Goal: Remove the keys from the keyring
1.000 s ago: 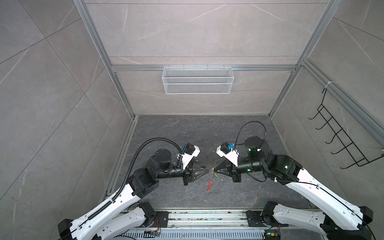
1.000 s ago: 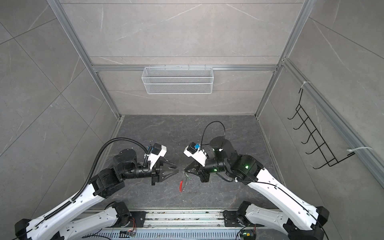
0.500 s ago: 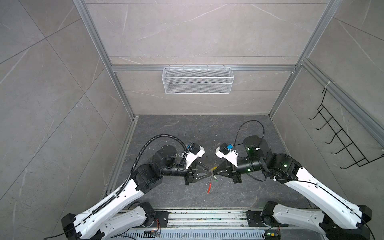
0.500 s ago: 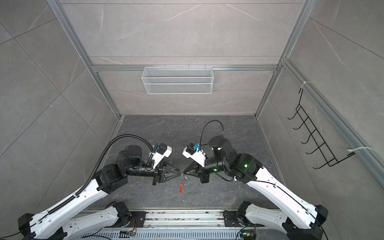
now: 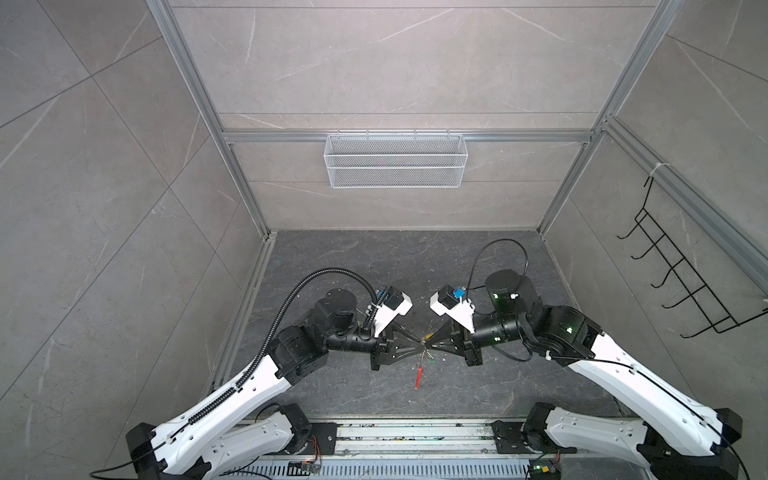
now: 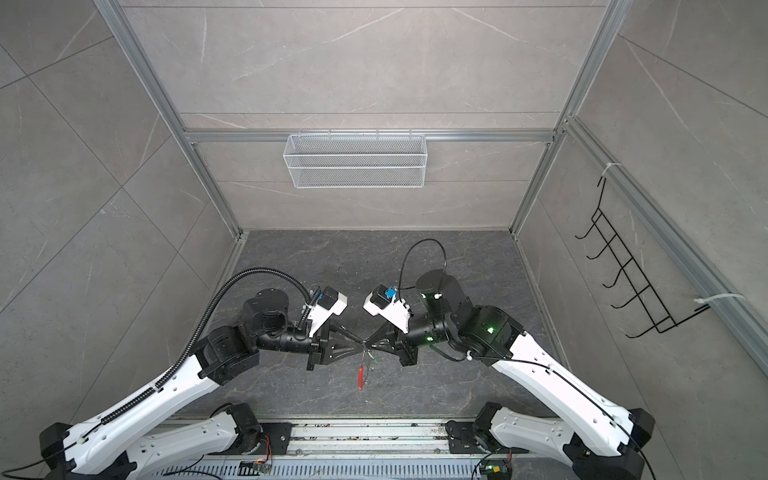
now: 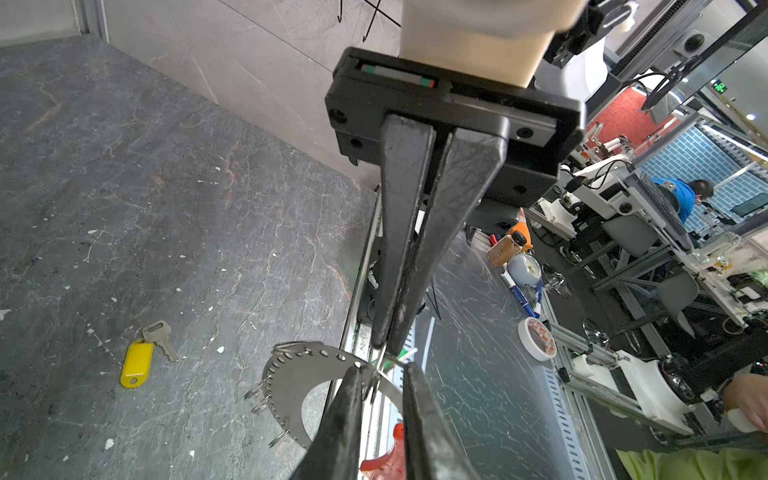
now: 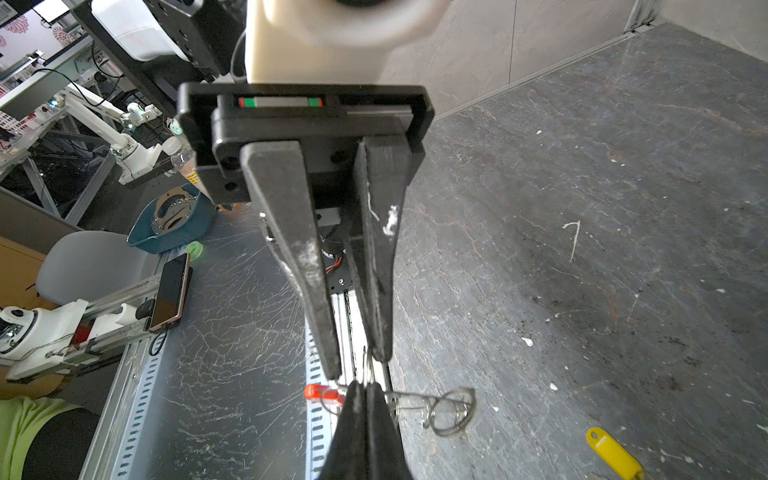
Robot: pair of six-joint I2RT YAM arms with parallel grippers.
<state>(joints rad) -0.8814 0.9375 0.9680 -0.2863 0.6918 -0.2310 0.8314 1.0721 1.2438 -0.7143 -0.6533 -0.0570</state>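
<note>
The left gripper (image 7: 381, 372) has its jaws narrowly parted, straddling a thin wire loop at the rim of the keyring (image 7: 299, 374); no firm pinch is visible. The right gripper (image 8: 364, 388) has its jaws fully closed on the keyring's rim, holding it aloft above the middle of the front edge of the tabletop (image 5: 374, 270). The red segment (image 7: 384, 461) hangs lowest. A green key (image 5: 432, 360), barely resolved, appears to dangle beside the tips. The yellow key (image 7: 138, 365) lies flat on the tabletop, well apart from the keyring and already off it.

Handling: the band looks stiff, light and slick, so it is best pinched across its flat face. The small loops look springy and likely to slip, so the key is better taken by its head.

Room: the tabletop is open toward the back edge, but the front rail (image 5: 415, 432) sits close below.
</note>
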